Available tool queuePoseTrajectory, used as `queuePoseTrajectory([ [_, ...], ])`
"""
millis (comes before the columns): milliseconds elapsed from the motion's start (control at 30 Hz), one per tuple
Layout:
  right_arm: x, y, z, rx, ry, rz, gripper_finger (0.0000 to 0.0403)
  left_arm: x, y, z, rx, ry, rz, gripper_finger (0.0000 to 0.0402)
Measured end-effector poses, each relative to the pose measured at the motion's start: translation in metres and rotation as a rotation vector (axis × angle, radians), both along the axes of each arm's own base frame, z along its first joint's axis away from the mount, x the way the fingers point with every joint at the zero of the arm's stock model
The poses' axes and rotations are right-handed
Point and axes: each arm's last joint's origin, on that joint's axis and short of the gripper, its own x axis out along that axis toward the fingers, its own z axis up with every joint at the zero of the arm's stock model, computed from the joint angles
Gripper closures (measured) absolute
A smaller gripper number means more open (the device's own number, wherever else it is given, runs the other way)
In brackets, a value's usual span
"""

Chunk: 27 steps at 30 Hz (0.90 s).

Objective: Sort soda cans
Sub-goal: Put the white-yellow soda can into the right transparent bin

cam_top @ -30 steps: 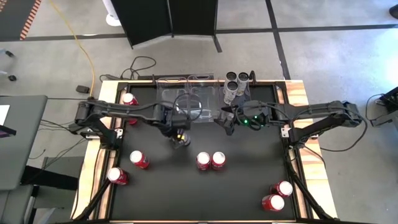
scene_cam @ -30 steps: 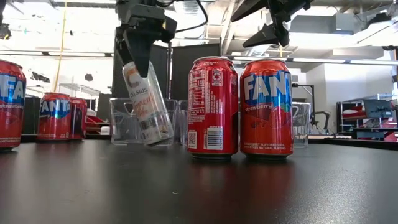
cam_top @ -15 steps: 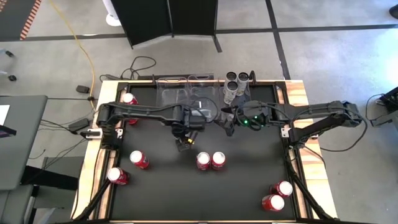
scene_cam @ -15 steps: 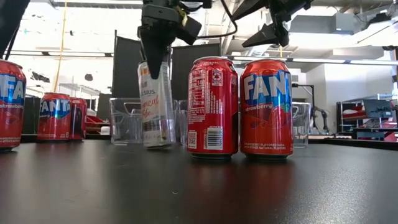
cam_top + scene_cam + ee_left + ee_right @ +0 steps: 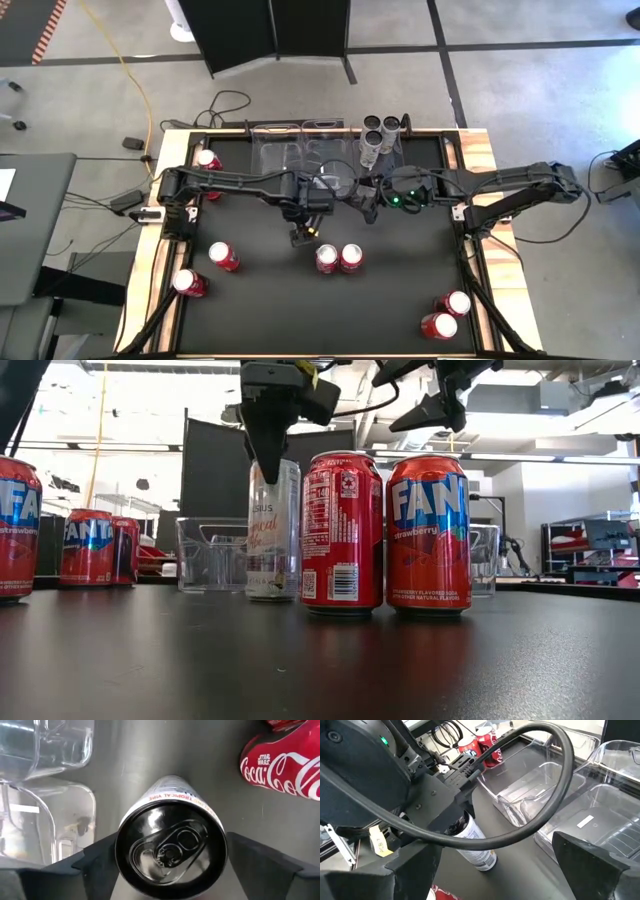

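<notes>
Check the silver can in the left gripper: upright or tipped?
Upright. In the low view the silver can stands vertical, its base level with the red cans', while the left gripper grips its top.

A: What's on the bench [image 5: 400,290] at the back?
B: Clear plastic bins [image 5: 300,150], side by side along the far edge; same ones seen thru the low cam [image 5: 210,555].
A: Off the bench?
B: Grey concrete floor, yellow cable [image 5: 125,70] at left, black panel [image 5: 275,30] behind, grey table [image 5: 35,225] far left.
</notes>
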Motion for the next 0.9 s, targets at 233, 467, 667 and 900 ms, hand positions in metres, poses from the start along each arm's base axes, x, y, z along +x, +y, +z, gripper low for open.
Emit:
queuePoseTrajectory([
  [233,0.0,0.0,0.0,-0.036,0.011,0.017,0.001,-0.008,-0.002,0.03,-0.013,-0.01,-0.001,0.0059],
  [467,0.009,0.0,0.002,-0.141,-0.025,0.125,0.001,-0.032,0.002,0.081,0.085,-0.195,0.055,0.0058],
  [667,0.051,0.002,-0.025,-0.211,-0.067,0.292,0.001,-0.07,0.001,0.117,0.148,-0.296,0.176,0.0061],
  [900,0.078,-0.006,-0.056,-0.209,-0.054,0.27,0.001,-0.113,-0.032,0.137,0.225,-0.418,0.257,0.0071],
])
